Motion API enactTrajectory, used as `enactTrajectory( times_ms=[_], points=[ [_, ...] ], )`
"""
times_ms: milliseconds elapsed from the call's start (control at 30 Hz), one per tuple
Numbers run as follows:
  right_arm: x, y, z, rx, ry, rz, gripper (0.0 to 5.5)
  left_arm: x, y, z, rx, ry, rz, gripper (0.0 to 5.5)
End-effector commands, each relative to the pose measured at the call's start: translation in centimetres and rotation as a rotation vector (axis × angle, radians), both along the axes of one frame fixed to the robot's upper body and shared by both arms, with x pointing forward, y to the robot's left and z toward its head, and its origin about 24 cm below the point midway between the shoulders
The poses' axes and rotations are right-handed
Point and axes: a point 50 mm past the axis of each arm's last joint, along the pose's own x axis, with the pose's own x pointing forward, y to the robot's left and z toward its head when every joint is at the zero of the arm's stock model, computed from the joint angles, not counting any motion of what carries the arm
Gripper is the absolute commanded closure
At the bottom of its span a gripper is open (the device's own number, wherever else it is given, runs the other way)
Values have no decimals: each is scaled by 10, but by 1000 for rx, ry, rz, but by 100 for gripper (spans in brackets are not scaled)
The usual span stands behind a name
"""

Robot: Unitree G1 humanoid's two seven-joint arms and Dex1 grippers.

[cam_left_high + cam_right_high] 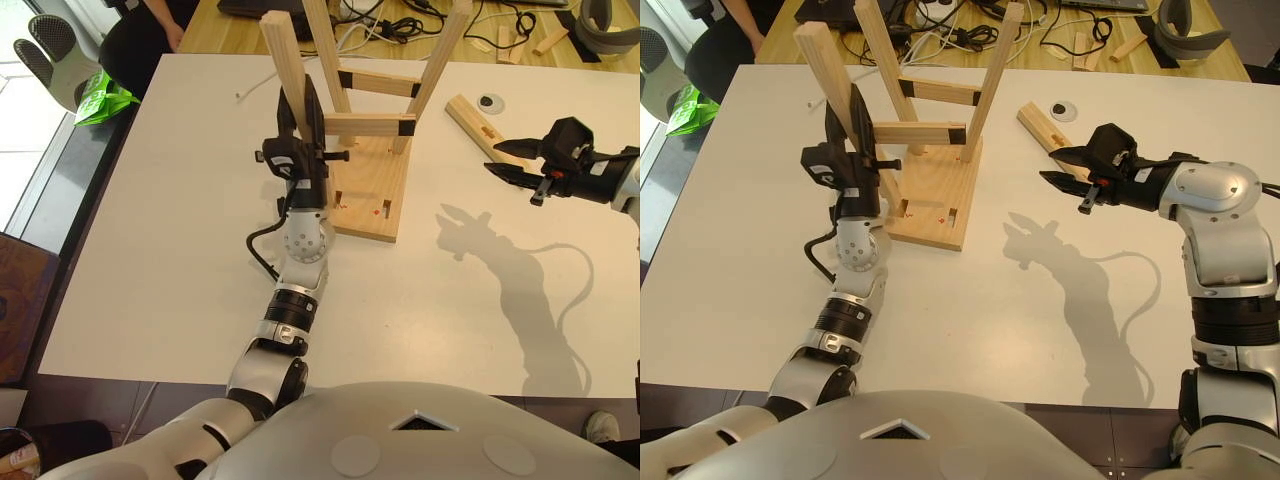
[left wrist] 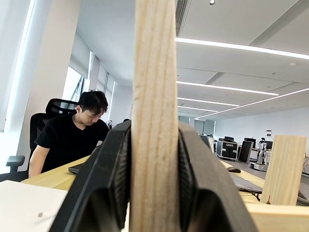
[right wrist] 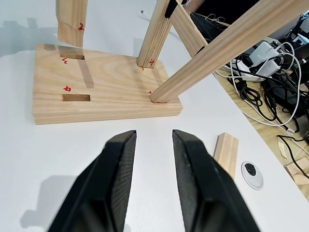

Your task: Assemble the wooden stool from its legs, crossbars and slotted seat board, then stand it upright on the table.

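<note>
My left pincer [image 1: 302, 100] is clenched on a wooden leg [image 1: 280, 50], holding it upright at the near left corner of the seat board [image 1: 370, 190]. The left wrist view shows the grip up close, with the leg pressed between both black fingers [image 2: 111, 174]. From the right wrist view I can see what the head views hide: the held leg's lower end appears to hang just above the near left slot [image 3: 72, 55], not seated in it. The near right slot [image 3: 76, 97] lies open beside a red mark.

The seat board lies flat on the white tabletop [image 1: 160, 250]. Its two far slots each hold one of two standing legs [image 1: 435, 60], which lean away from each other. One crossbar [image 1: 368, 125] with black ends joins them; another is fixed to the held leg.

My right pincer [image 1: 1050, 165] is released, its fingers spread. It hangs above the tabletop, to the right of the board and apart from it, pointing towards it.

A loose wooden piece [image 1: 475, 125] lies flat on the tabletop to the right of the board, beyond my right pincer. A round cable port [image 1: 491, 102] sits just beside it. The right wrist view also takes in tangled cables [image 3: 270, 87] on the wooden desk behind.
</note>
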Motion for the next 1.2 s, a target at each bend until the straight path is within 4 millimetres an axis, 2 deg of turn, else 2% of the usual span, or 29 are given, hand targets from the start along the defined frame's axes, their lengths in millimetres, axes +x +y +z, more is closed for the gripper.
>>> enactTrajectory(
  times_ms=[33, 267, 500, 633, 700, 900, 1200],
  points=[
    [-3, 0, 3, -16, -8, 16, 411, -7, -21, -14, -115, 104, -41, 448],
    [-8, -3, 0, -25, 9, 21, 411, -13, -25, -23, -122, 136, -73, 448],
    [-6, -3, 8, -47, -5, 29, 411, -5, -40, -30, -54, 144, -115, 448],
    [-7, -4, 9, -54, -2, 34, 411, 5, -46, -41, -85, 239, -143, 448],
    [-7, -4, 9, -55, 0, 39, 411, 6, -43, -38, -68, 200, -119, 448],
    [-6, -7, 6, -59, 4, 41, 411, -9, -47, -24, 88, 7, -44, 448],
    [-2, -9, 7, -72, -9, 52, 411, -10, -49, -24, 101, -9, -2, 448]
  ],
)
